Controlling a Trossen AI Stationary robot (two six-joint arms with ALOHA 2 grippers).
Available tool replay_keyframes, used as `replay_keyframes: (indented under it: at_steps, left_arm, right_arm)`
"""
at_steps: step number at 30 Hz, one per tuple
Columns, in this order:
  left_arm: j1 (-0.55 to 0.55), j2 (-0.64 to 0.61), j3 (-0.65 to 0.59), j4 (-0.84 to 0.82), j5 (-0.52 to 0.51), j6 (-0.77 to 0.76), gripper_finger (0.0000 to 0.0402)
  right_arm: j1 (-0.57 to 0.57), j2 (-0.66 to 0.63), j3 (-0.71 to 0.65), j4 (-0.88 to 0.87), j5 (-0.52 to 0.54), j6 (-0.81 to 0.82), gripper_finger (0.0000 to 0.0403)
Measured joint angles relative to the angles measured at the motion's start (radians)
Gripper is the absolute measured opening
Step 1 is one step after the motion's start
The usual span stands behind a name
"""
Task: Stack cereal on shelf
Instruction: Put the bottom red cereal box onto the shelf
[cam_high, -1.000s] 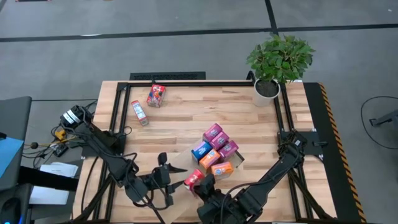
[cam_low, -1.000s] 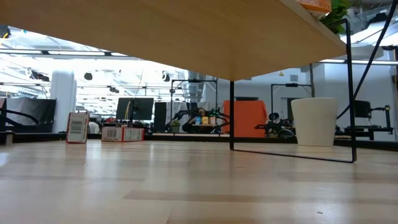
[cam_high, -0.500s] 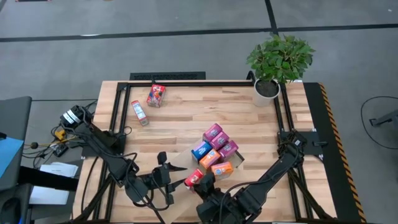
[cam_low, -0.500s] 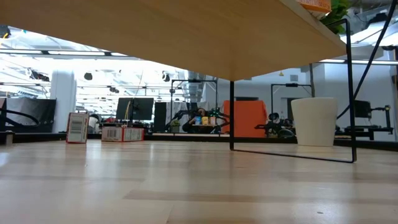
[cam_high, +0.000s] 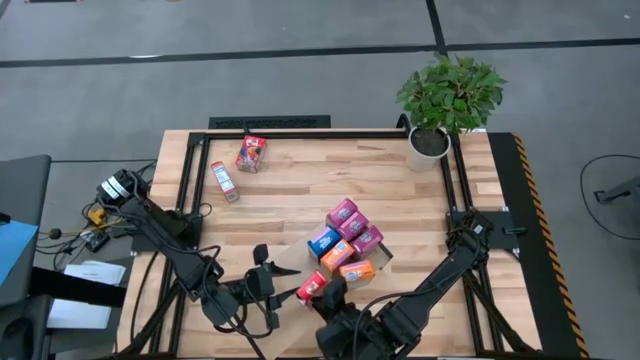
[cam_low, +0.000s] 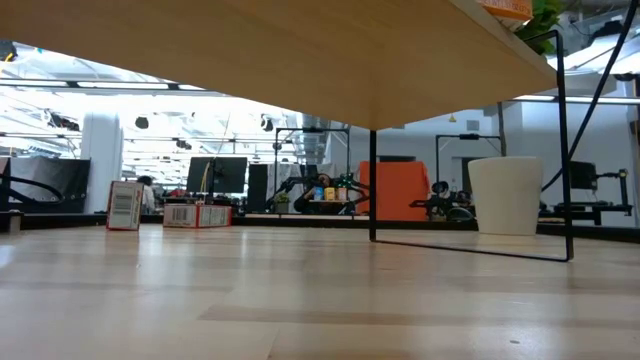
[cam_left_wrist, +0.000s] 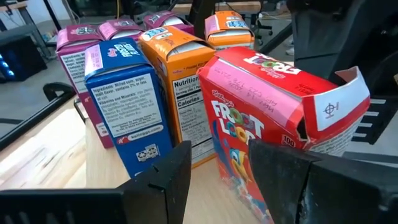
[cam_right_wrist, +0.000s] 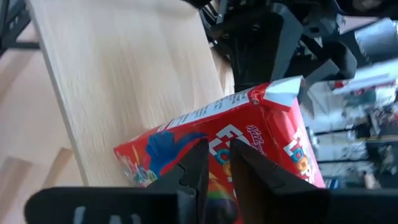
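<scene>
Cereal boxes: red (cam_left_wrist: 273, 112), blue (cam_left_wrist: 124, 99), orange (cam_left_wrist: 180, 74), magenta-pink (cam_left_wrist: 74, 56); shelf (cam_high: 290, 190) was pale wood, black-framed; plant (cam_high: 450, 90) green, white pot.
</scene>
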Motion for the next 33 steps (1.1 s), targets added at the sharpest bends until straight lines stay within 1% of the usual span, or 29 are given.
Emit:
replay_keyframes:
  at_steps: [2, 5, 15, 19, 24, 33]
  left_arm:
    - [0.000, 0.000, 0.000, -0.004, 0.000, -0.001, 0.0153]
    - [0.000, 0.000, 0.000, -0.005, 0.000, -0.001, 0.0153]
    - [0.000, 0.000, 0.000, -0.008, 0.000, 0.016, 0.0153]
    - [0.000, 0.000, 0.000, -0.007, 0.000, 0.021, 0.0153]
    - [0.000, -0.002, 0.000, -0.004, -0.006, 0.063, 0.0153]
    - [0.000, -0.060, 0.000, -0.003, -0.018, 0.100, 0.0153]
  right_arm:
    - [0.000, 0.000, 0.000, 0.000, 0.000, 0.047, 0.0095]
    - [0.000, 0.000, 0.000, 0.000, 0.000, 0.061, 0.0107]
    - [0.009, 0.000, 0.000, -0.001, 0.003, 0.068, 0.0180]
    - [0.009, 0.000, 0.000, 0.000, 0.003, 0.068, 0.0197]
    - [0.012, 0.000, 0.000, 0.000, 0.003, 0.068, 0.0198]
    - [0.021, 0.000, 0.000, -0.026, 0.006, 0.061, 0.0171]
